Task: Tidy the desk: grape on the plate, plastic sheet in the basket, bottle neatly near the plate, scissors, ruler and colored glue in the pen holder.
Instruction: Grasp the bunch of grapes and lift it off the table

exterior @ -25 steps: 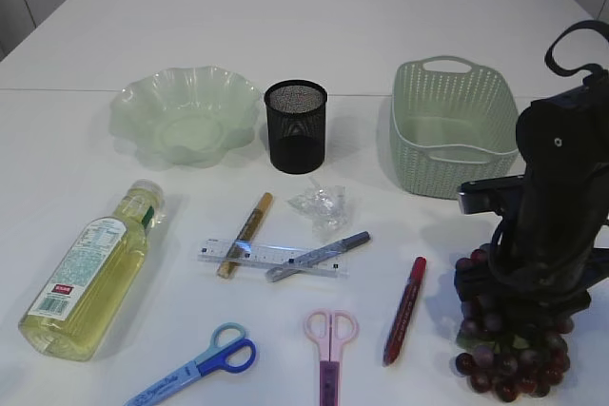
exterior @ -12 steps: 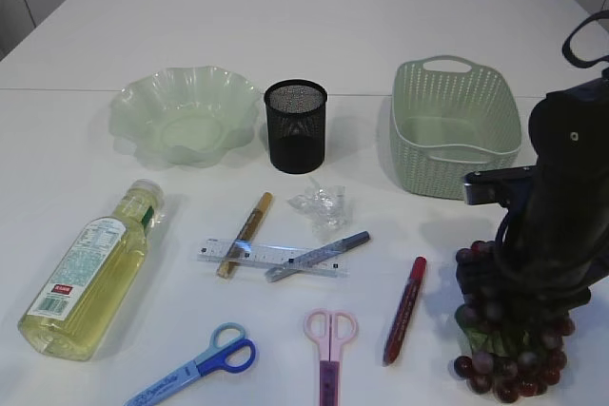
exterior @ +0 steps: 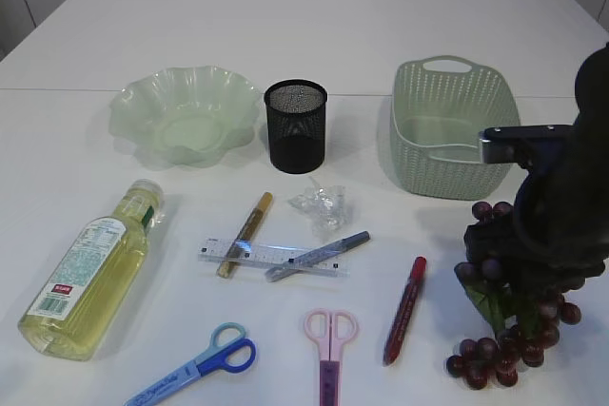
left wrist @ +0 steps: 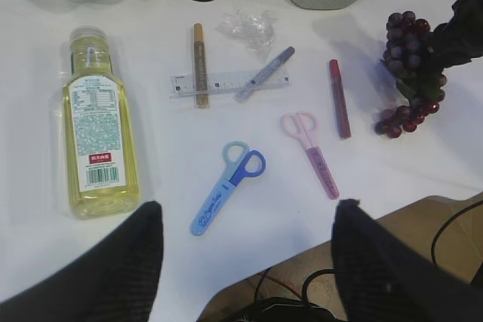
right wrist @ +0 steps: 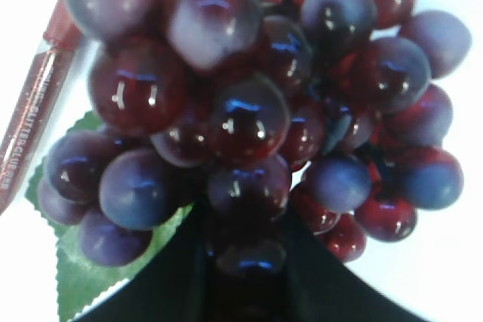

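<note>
Grape bunch (exterior: 504, 301) hangs with its long axis upright, lower berries trailing toward the desk (exterior: 304, 26) at the right front, clamped in the right gripper (right wrist: 243, 262). Beside it lies the red glue (exterior: 404, 309). Left gripper (left wrist: 245, 250) gapes empty.

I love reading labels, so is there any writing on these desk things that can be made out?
"GLITTER GLUE": partly legible along the red glue tube.
Yellow bottle's label: print and red patch too small to read.
Clear ruler: markings unreadable.
Blue scissors: handle script too blurred.
</note>
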